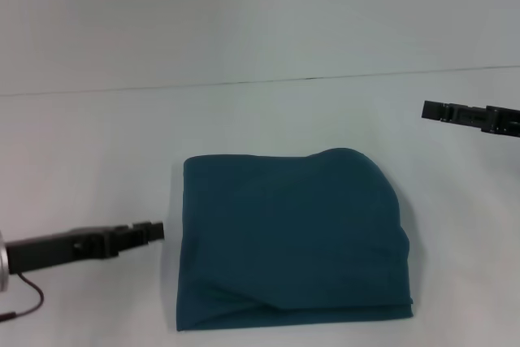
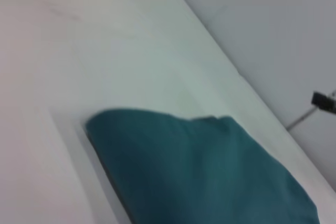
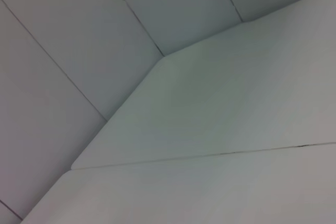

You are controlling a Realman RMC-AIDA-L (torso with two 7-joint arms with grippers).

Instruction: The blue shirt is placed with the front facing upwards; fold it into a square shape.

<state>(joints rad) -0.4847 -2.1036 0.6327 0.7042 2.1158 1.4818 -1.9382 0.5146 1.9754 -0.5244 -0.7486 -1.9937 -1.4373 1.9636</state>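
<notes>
The blue shirt lies folded into a rough square at the middle front of the white table, plain teal side up with no lettering showing. Its far right corner bulges rounded, and a fold line crosses the near edge. My left gripper hovers just beside the shirt's left edge, apart from the cloth. My right gripper hangs above the table at the far right, well away from the shirt. The left wrist view shows the shirt and, farther off, the right gripper. No shirt appears in the right wrist view.
A pale wall rises behind the table's back edge. The right wrist view holds only the bare table top with a thin seam and wall panels beyond it.
</notes>
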